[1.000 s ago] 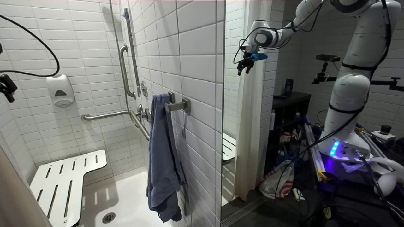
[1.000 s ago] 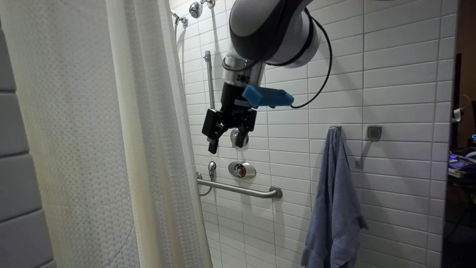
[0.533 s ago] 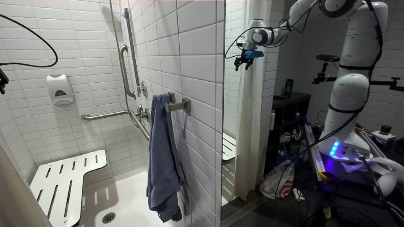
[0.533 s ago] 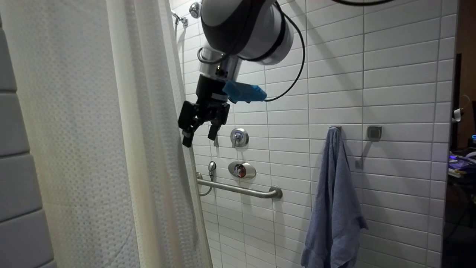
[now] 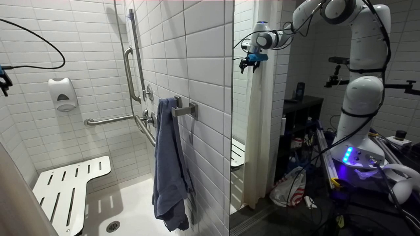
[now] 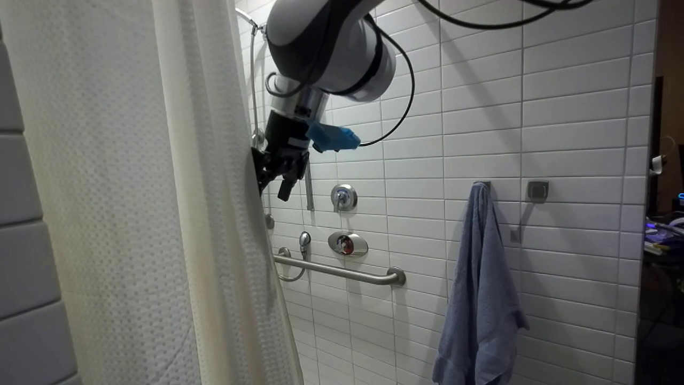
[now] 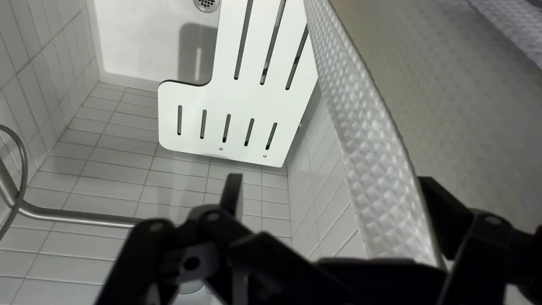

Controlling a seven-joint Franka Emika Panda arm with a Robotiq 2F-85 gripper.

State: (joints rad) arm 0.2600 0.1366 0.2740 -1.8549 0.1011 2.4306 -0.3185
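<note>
My gripper (image 7: 330, 184) stands open, with its fingers wide apart. The edge of the pale textured shower curtain (image 7: 377, 178) runs down between them, close to the right finger (image 7: 444, 216), which is partly behind it. The left finger (image 7: 230, 192) stands out over the shower stall, away from the cloth. In an exterior view the gripper (image 6: 272, 193) hangs at the edge of the curtain (image 6: 214, 187), which hides part of one finger. Whether the fabric touches a finger I cannot tell. Nothing is gripped.
A slotted white shower seat (image 7: 237, 97) lies below. Grab bars (image 6: 342, 271) and a valve handle (image 6: 343, 198) are on the tiled wall. A blue towel (image 6: 481, 289) hangs from a hook. The arm (image 5: 364, 98) appears at right, apparently in a mirror.
My gripper has moved left in an exterior view, up to the curtain, and one finger has passed partly behind its edge. The jaws have stayed open.
</note>
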